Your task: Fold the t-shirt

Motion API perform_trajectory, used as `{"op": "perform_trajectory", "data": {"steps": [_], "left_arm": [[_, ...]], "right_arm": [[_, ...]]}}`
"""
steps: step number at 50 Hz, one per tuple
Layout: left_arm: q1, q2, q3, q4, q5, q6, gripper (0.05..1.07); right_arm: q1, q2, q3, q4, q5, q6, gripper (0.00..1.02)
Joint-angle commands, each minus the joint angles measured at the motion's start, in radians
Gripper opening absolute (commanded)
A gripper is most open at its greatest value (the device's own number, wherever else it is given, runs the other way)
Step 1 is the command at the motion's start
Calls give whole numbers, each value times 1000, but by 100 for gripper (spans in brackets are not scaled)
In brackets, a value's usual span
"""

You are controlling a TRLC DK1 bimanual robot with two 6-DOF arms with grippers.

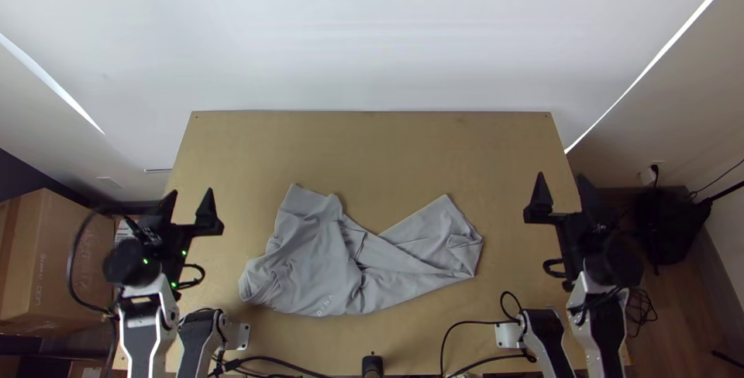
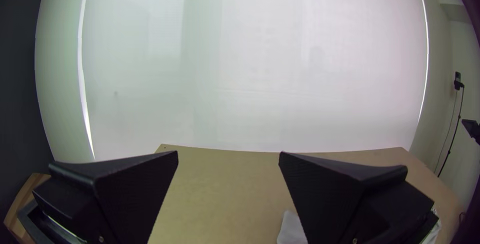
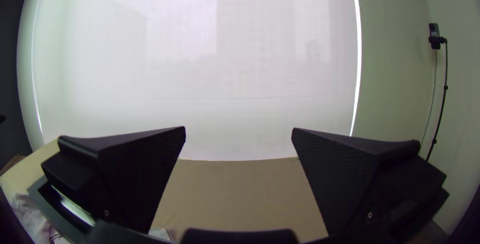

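Table (image 1: 372, 153): t-shirt (image 1: 314, 258) between end effectors (image 1: 191, 191)

t-shirt (image 1: 314, 258) | grey | bunched, twisted, unfolded | on table (image 1: 372, 146), near edge

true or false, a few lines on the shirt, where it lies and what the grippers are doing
1. The grey t-shirt lies on the wooden table. True.
2. The left gripper and the right gripper are both open. True.
3. The t-shirt is already folded into a neat square. False: it lies rumpled and uneven.
4. The left gripper holds a corner of the t-shirt. False: it is apart from the cloth and holds nothing.
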Motion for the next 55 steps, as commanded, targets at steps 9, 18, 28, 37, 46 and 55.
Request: {"op": "perform_trajectory", "data": {"steps": [9, 18, 28, 37, 46, 55], "left_arm": [[-68, 354, 495, -321, -1, 5, 102], [-74, 452, 675, -503, -3, -16, 102], [-43, 469, 718, -663, -10, -16, 102], [0, 432, 722, -764, -13, -10, 102], [43, 390, 686, -807, -15, 2, 102], [72, 380, 692, -821, -13, 2, 102]], "right_arm": [[176, 380, 447, -291, 0, 26, 98], [355, 627, 746, -503, 1, 121, 98], [569, 795, 889, -523, 20, 184, 98], [722, 922, 913, -523, 21, 298, 98], [848, 1063, 916, -526, 9, 437, 98], [960, 1210, 973, -563, -23, 482, 97]]}}
